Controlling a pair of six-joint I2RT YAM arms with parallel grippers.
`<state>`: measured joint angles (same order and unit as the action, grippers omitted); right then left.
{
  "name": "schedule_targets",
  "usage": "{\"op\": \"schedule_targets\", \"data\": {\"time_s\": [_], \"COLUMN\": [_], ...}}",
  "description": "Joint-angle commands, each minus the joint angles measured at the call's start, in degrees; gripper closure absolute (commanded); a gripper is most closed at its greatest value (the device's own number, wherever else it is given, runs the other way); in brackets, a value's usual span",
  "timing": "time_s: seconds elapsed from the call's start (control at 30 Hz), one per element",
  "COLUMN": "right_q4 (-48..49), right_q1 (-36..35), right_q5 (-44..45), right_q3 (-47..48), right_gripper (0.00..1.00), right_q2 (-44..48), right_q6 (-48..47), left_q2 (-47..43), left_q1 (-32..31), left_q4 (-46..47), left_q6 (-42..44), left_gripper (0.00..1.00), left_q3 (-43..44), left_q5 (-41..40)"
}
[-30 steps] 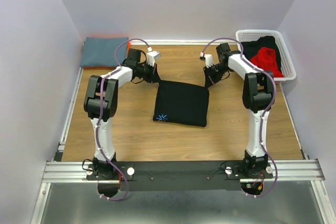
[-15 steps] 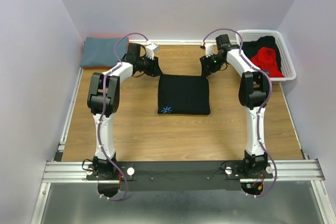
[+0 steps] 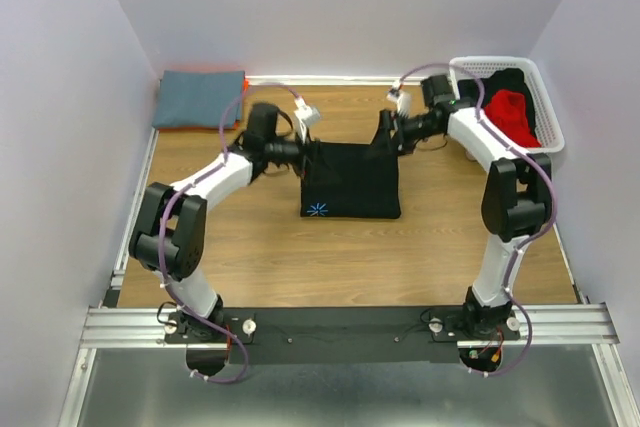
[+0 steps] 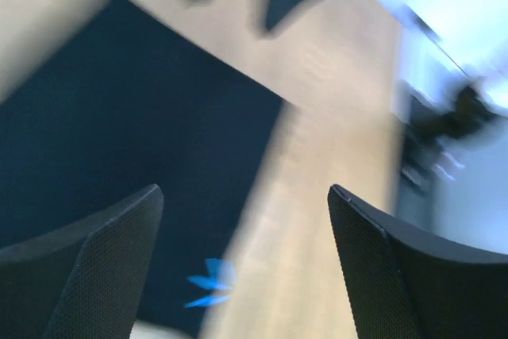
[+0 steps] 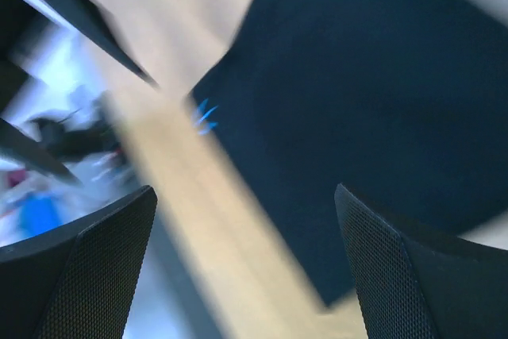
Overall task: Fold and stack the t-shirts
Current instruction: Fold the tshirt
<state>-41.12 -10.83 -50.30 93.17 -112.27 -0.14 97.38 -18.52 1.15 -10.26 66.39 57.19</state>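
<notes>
This looks like a robot lab. A left arm [image 3: 215,179] and a right arm [image 3: 480,137] are bolted to a metal rail [image 3: 130,325] at 6 o'clock on a wooden table [image 3: 280,257]. Plain pale walls [image 3: 340,7] box the table in on three sides. Purple wires [image 3: 425,69] run along the arms. A white basket [image 3: 490,61] of clothes [image 3: 510,112] sits at 2 o'clock.

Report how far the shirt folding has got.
Done: a folded blue-grey shirt lies in the far left corner, and the black shirt lies folded mid-table. In hand: left gripper and right gripper hover open at the black shirt's far corners. Left: stacking it, then the red and black clothes in the basket.
</notes>
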Motion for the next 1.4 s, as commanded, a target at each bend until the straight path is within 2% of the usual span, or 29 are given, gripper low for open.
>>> {"op": "schedule_targets", "data": {"time_s": [0.0, 0.1, 0.2, 0.33, 0.43, 0.5, 0.57, 0.6, 0.67, 0.73, 0.8, 0.9, 1.07, 1.2, 1.37], "right_q4": [1.39, 4.02, 4.21, 4.3, 3.86, 2.64, 0.18, -2.36, -3.61, -3.7, -3.53, -2.39, 1.83, 2.19, 2.28], "right_q1": [-4.1, -4.73, -3.85, -0.43, 1.95, 1.78, 1.69, 1.78, 1.95, 1.87, 2.04, 2.13, 2.83, 4.41, 4.77], "right_q5": [-14.18, -14.74, -11.94, -7.45, -6.82, -9.96, -14.62, -20.48, -24.3, -23.27, -17.5, -11.16, -5.51, -3.06, -0.24], "right_q3": [-11.13, -17.73, -19.42, -19.86, -19.78, -19.78, -17.42, -16.19, -11.72, -8.46, -3.64, 0.69, 10.18, 17.39, 22.84], "right_gripper": [0.0, 0.0, 0.0, 0.0, 0.0, 0.0, 0.0, 0.0, 0.0, 0.0, 0.0, 0.0, 0.0, 0.0, 0.0], "right_q2": [-0.76, -1.98, -6.45, -13.14, -14.91, -13.25, -9.12, -7.89, -4.72, -3.93, -5.23, -9.8, -16.83, -25.61, -31.33], "right_q6": [9.88, 10.6, 7.19, 3.06, 2.08, 1.38, 0.59, -1.94, -1.7, -1.27, -1.61, -0.13, 4.18, 4.19, 2.34], "left_q2": [0.79, 3.59, 8.42, 15.89, 16.7, 15.3, 10.48, 8.11, 0.64, -3.23, -2.47, 3.67, 16.24, 24.59, 32.15], "left_q1": [-3.71, -3.98, -3.1, 1.9, 4.1, 4.11, 3.67, 3.24, 1.13, 0.25, 0.24, 0.24, 0.24, 0.77, 3.22], "left_q4": [5.24, 10.77, 10.72, 10.45, 9.4, 8.44, 7.12, 4.94, 2.91, 3.24, 4.73, 8.32, 22.2, 25.12, 28.28], "left_q6": [-9.57, -14.42, -13.04, -11.54, -9.87, -7.5, -4.09, -2.85, -0.74, -1.6, -4.4, -7.57, -22.49, -25.07, -27.44], "left_gripper": [0.05, 0.05, 0.05, 0.05, 0.05, 0.05, 0.05, 0.05, 0.05, 0.05, 0.05, 0.05, 0.05, 0.05, 0.05], "left_q3": [-10.13, -15.05, -16.9, -17.61, -18.22, -18.75, -18.76, -18.49, -16.13, -11.67, -7.61, -0.05, 6.98, 10.95, 12.71], "left_q5": [8.46, 9.69, 7.68, 4.79, 4.77, 6.0, 8.2, 8.72, 8.82, 6.9, 4.61, 2.23, 0.56, -1.2, -4.09]}}
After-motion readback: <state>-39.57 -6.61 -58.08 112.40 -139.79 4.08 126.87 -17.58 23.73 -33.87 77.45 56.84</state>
